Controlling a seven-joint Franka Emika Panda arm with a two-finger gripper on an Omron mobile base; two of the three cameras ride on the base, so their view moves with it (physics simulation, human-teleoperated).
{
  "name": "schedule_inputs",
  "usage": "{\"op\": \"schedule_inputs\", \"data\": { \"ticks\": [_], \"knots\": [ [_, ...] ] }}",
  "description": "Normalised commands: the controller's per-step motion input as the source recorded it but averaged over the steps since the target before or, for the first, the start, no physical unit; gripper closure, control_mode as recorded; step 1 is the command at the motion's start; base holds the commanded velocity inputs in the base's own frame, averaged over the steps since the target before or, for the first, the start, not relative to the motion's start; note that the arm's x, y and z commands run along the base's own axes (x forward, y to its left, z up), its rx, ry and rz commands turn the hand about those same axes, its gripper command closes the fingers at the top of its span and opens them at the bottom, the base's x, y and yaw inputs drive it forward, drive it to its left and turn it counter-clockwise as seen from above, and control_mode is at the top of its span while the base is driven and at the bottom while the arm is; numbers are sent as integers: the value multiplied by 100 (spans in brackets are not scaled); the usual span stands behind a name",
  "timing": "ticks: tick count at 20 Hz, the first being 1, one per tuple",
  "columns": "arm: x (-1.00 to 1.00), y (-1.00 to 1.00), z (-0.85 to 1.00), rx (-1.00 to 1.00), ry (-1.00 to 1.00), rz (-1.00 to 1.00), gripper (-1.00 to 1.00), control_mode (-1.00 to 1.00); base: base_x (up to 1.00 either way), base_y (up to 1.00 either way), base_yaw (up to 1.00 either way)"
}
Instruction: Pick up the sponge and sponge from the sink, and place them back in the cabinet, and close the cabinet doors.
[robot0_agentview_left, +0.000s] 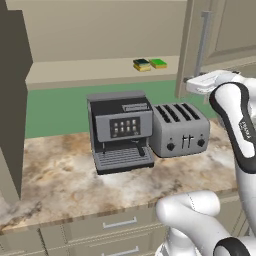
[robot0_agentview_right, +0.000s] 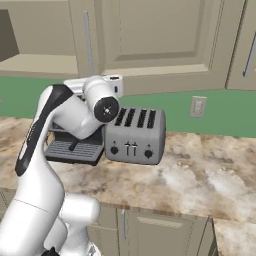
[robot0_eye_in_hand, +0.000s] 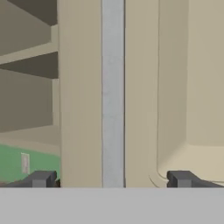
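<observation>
We see both sponges (robot0_agentview_left: 149, 64) on the cabinet shelf (robot0_agentview_left: 90, 70), upper centre; the gripper (robot0_eye_in_hand: 113, 178) stands apart around the door handle (robot0_eye_in_hand: 113, 87), not clamped.

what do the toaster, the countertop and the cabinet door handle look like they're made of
Toaster: brushed metal by its look, matte silver-grey shell, dark slots and knobs.
Countertop: polished stone, likely marble or granite, mottled beige and brown veining.
Cabinet door handle: probably satin steel or aluminium, a plain pale grey bar without reflections. Since everything is rendered, these are looks only.
</observation>
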Motion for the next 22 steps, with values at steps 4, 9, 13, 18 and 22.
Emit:
{"op": "schedule_inputs", "data": {
  "ticks": [4, 9, 13, 18, 22],
  "knots": [
    [25, 17, 0, 0, 0, -7, -100, -100, 0, 0, 0],
    [22, 15, 0, 0, 0, -6, -100, -100, 0, 0, 0],
    [20, 12, 0, 0, 0, -5, -100, -100, 0, 0, 0],
    [22, 10, 0, 0, -1, -5, -100, -100, 0, 0, 0],
    [18, 4, 0, 0, -2, -4, -100, -100, 0, 0, 0]
  ]
}}
